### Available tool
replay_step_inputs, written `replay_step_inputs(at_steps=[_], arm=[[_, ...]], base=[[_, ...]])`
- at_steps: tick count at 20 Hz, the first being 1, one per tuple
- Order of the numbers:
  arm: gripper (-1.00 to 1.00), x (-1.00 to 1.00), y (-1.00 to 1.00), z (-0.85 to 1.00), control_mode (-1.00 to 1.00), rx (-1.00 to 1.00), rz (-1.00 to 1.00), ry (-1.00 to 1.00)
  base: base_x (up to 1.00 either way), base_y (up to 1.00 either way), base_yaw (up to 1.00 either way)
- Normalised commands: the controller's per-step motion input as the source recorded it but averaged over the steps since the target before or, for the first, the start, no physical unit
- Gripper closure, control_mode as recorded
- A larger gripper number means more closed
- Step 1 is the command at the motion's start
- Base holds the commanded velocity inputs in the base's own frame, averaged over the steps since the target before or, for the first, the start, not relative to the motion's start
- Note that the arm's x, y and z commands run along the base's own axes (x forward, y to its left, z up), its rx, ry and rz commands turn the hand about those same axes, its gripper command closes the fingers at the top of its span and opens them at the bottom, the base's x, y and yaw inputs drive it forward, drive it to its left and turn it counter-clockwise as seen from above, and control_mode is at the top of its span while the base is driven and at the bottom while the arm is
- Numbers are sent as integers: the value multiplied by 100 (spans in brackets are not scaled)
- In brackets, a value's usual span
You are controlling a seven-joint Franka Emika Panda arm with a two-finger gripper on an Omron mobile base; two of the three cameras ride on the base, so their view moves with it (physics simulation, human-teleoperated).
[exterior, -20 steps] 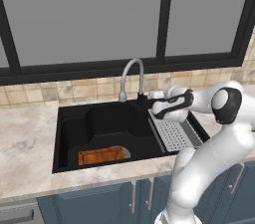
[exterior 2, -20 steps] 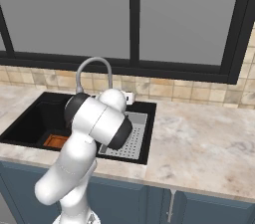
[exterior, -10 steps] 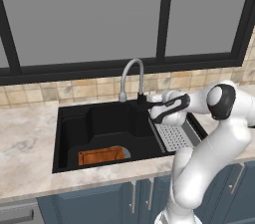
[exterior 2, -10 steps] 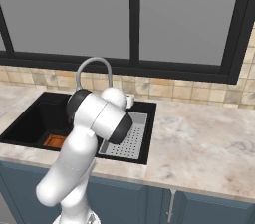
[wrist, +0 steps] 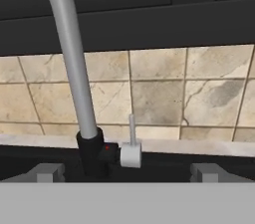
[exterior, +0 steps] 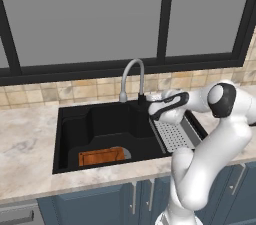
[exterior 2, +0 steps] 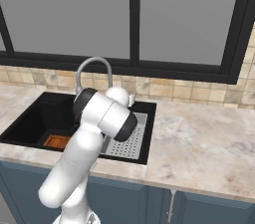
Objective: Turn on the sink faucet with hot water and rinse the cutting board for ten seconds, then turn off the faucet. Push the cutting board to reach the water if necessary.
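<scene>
The sink faucet [exterior: 133,72] arches over the back of the black sink [exterior: 70,134]; no water runs from it. In the hand view its grey spout [wrist: 69,54] rises from a black base [wrist: 91,156], with a small white handle [wrist: 131,152] on the base's right side. My gripper [exterior: 150,103] hovers just in front of that base, open, its fingertips [wrist: 47,172] standing wide on either side of the handle [exterior: 144,100] and touching nothing. The orange-brown cutting board [exterior: 101,156] lies flat on the sink floor at the front left, also seen as the cutting board [exterior 2: 56,141].
A grey perforated drainer tray [exterior: 172,136] fills the sink's right side under my forearm. Beige tiled backsplash [wrist: 159,93] and a dark window frame [exterior: 165,14] stand right behind the faucet. Marble counter [exterior 2: 199,138] extends to both sides.
My hand has moved left along the back of the sink, closer to the faucet base. The jaws stayed open. The cutting board has not moved.
</scene>
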Motion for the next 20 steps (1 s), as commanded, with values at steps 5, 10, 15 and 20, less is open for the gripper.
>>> replay_step_inputs(at_steps=[5,10,15,20], arm=[[-100,24,-7,-8,-100,0,0,-1],[-100,22,-7,-10,-100,0,0,0],[-100,27,-1,-11,-100,0,0,0],[-100,26,0,-12,-100,0,0,0]], base=[[0,0,0],[0,0,0],[0,0,0],[0,0,0]])
